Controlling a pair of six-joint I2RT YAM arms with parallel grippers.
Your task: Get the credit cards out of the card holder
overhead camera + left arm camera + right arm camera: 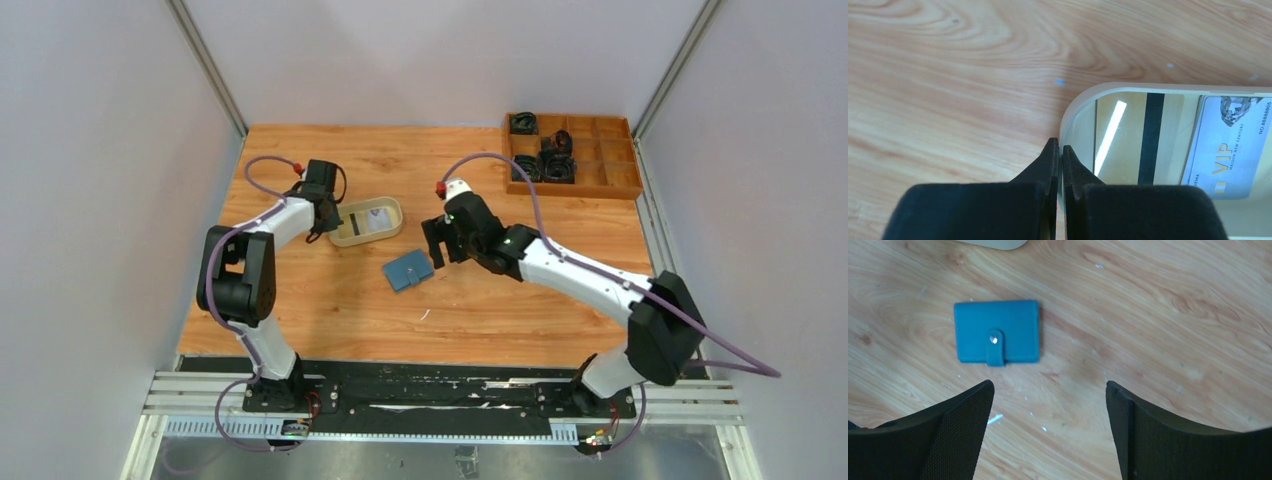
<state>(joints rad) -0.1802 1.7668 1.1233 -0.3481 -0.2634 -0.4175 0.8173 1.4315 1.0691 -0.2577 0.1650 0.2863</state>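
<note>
The card holder (408,270) is a teal wallet lying folded shut on the table, its tab snapped; it also shows in the right wrist view (997,332). My right gripper (432,250) is open and empty above the table just right of the wallet (1049,385). Two credit cards lie in the beige oval tray (395,226): a tan one with a dark stripe (1128,140) and a whitish VIP card (1228,150). My left gripper (330,226) is shut on the tray's left rim (1083,100), its fingers pinching the wall (1060,147).
A wooden compartment box (600,185) with several black parts stands at the back right. Grey walls enclose the table on three sides.
</note>
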